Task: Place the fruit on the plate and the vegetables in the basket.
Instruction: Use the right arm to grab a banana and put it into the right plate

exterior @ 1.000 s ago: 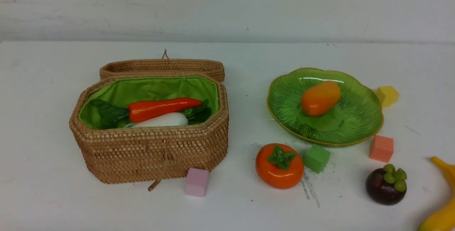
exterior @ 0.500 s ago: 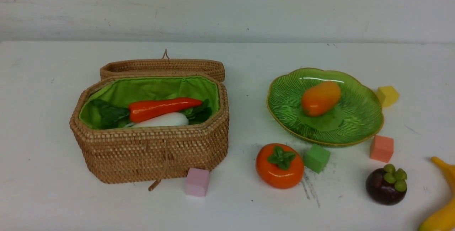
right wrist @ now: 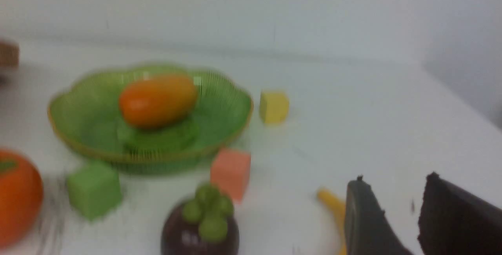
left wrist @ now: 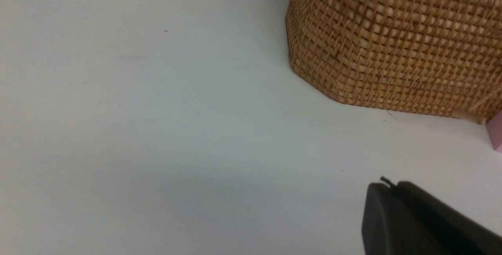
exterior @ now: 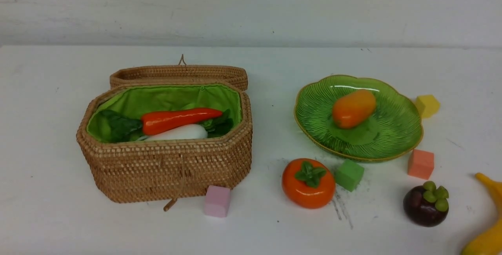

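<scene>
**Front view with both wrist views.** Left gripper (left wrist: pixel 390 186): fingers pressed together and holding nothing, near a corner of the wicker basket (exterior: pixel 168 168). Right gripper (right wrist: pixel 394 178): fingers spread part-way with nothing between them, near the banana (exterior: pixel 486 239) and the mangosteen (exterior: pixel 426 204).

The red-orange tapered vegetable (exterior: pixel 180 119) and the white radish (exterior: pixel 182 132) lie in the basket. The mango (exterior: pixel 353 108) rests on the green glass plate (exterior: pixel 313 102). The persimmon (exterior: pixel 308 183), mangosteen and banana lie on the white table (exterior: pixel 47 215), on the plate's near side and apart from it.

**Handling, as I judge it.** I take these fruits for light, stiff, glossy shells. That makes them slippery, and the round ones may squirt out of a shallow pinch.
- **Mangosteen:** I would close across its widest part, below the green lobes.
- **Persimmon:** likewise across its widest part.
- **Banana:** I would grip across its middle, square to the curve.

The plate looks fragile and the mango could roll if bumped, so I would release low and gently. The green cube (exterior: pixel 349 174) sits just beside the persimmon; I cannot tell whether they touch. It crowds one finger's path.
</scene>
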`<state>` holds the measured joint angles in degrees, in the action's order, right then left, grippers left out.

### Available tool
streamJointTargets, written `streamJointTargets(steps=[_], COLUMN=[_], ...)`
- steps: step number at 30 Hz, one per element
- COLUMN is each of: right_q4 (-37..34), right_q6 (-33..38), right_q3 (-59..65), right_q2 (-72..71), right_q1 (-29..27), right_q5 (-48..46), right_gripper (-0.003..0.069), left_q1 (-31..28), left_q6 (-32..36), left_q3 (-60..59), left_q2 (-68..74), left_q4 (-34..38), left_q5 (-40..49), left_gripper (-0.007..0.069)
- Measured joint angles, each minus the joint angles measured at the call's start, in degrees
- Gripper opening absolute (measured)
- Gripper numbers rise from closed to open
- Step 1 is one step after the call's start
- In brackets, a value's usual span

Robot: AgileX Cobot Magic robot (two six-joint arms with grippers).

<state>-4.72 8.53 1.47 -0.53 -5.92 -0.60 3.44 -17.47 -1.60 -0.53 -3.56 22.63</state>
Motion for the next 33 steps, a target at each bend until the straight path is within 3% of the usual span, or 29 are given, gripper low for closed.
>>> streamJointTargets(steps=[6,8,13,15,22,26,33], right_q4=[-5.4,-7.8,-13.4,-13.7,-11.5,-9.0,-9.2], right_q6=[-1.2,-5.1,-14.5,-15.2,-15.7,-14.9,-13.8], right_q3=[0.0,-0.1,-6.5,-11.3,-37.1,-40.4,-40.4], right_q2=[0.0,0.0,0.0,0.6,15.9,26.2,40.5], right_q1=[0.0,0.0,0.0,0.0,0.0,0.0,0.0], right_q5=[18.4,25.9,30.9,28.7,-6.5,-19.9,-30.0], right_gripper=[0.0242,0.0242,0.0242,0.0242,0.0242,0.0242,0.0242], left_q1=[0.0,0.0,0.0,0.0,0.0,0.0,0.0], left_q6=[0.0,0.0,0.0,0.0,0.0,0.0,0.0], left_q3=[0.0,0.0,0.0,0.0,0.0,0.0,0.0], left_q2=[0.0,0.0,0.0,0.0,0.0,0.0,0.0], left_q4=[0.0,0.0,0.0,0.0,0.0,0.0,0.0], left_q5=[0.0,0.0,0.0,0.0,0.0,0.0,0.0], left_gripper=[0.0005,0.0005,0.0008,0.0010,0.0019,0.0025,0.0036])
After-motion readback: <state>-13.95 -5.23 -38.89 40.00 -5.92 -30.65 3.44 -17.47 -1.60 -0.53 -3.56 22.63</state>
